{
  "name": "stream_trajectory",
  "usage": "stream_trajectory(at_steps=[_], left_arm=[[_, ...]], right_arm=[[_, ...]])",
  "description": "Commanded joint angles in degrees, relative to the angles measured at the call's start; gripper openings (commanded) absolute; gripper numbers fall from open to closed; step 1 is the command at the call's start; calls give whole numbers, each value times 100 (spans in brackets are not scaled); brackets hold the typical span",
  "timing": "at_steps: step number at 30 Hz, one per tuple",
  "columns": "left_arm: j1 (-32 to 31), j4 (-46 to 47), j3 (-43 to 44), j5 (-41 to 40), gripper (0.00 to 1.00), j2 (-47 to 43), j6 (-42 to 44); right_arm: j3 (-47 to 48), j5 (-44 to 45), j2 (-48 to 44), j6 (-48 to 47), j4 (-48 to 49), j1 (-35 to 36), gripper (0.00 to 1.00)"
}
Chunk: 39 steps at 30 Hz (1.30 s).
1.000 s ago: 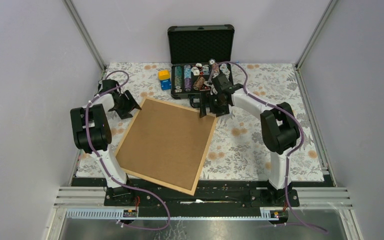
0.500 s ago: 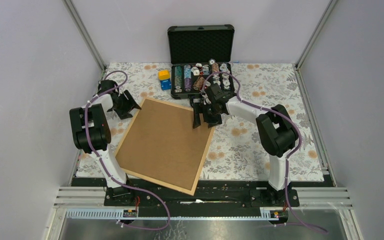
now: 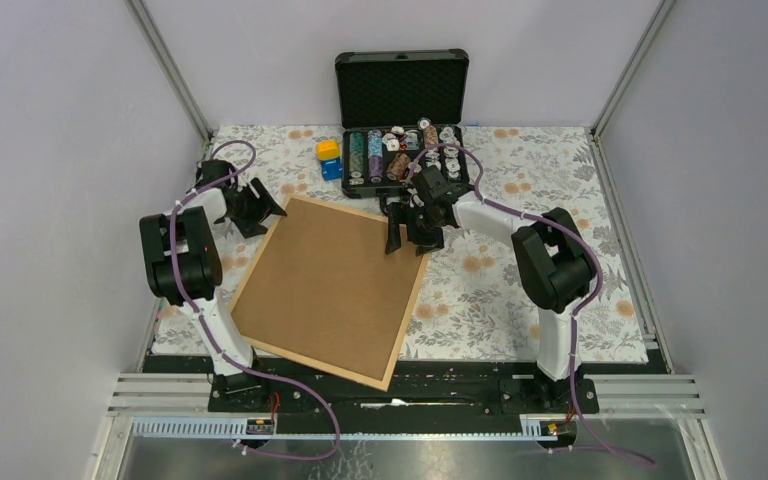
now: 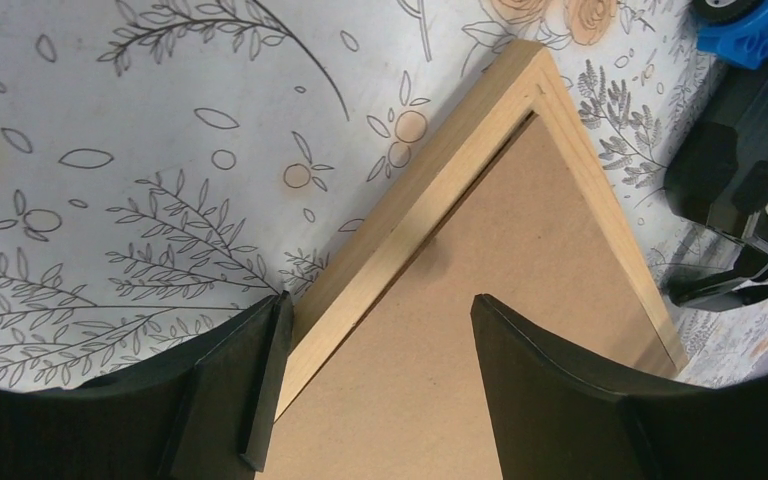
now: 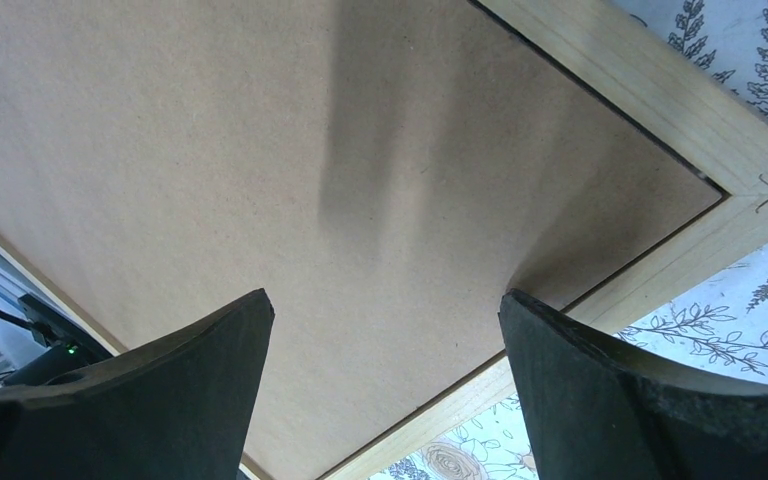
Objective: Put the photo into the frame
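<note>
**Frame's lying back-up with the board in it, both grippers open**

Standing next to the rig here. The frame [image 4: 430,200] lies flat and a bit skewed on the flowery tablecloth [image 3: 520,290], between the two arms. It's back side up, and its near corner pokes past the cloth's near edge. Inside the wooden rim sits a plain brown backing board [image 3: 330,285] that fills the whole opening. At the far-left corner there's a thin dark gap between board and rim. The photo doesn't show in any view, so I can't tell if it's under that board.

The left gripper [image 4: 378,310] is at the frame's far-left corner with its fingers apart, straddling the left rail. One finger is out over the cloth just beside the wood, the other is above the board, and it's not pinching anything. The right gripper [image 5: 385,300] hovers over the board near the far-right corner, fingers spread wide, gripping nothing.

Behind the frame is a black case [image 3: 401,88], open, with its foam-lined lid standing upright. The tray holds poker chips [image 3: 365,158]: neat rows on edge in the left part, greenish and purple, and a loose jumble of white and reddish ones on the right. Just left of the case, outside it, sit a yellow block [image 3: 328,149] and a blue block [image 3: 331,169], right up against each other.
</note>
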Motion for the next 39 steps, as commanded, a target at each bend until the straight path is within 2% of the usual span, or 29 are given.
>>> stream_trajectory(at_steps=[1,6,8,11,15,18,23,31,35,39], left_arm=[[-126,-41,-145,267,76,378,79],[-220,-431,440,581,79,918,204],[-208,-393,434,420,81,891,188],[-180,-415,527,354,82,947,171],[-187,-450,601,401,83,1128,141],[-207,-522,830,510,83,1305,125],[-238,-521,1216,747,83,1642,-31],[-537,-1199,2397,1159,82,2419,151],[-687,-1257,2637,1417,81,2503,99],[-822,-1253,2527,1549,81,2432,160]], right_arm=[[-246,-92,677,-77,90,40,93],[-48,-609,236,-141,48,-134,97],[-111,-552,-175,-130,-33,-352,99],[-821,34,-976,-139,33,-477,100],[-2163,21,-1664,72,692,-260,100],[-2755,-52,-1887,370,1269,128,100],[-2709,-328,-1196,979,2175,898,97],[-2121,-24,-403,2239,3618,2110,98],[-1165,-247,413,2566,4105,2464,98],[53,-772,1293,2505,3937,2567,99]])
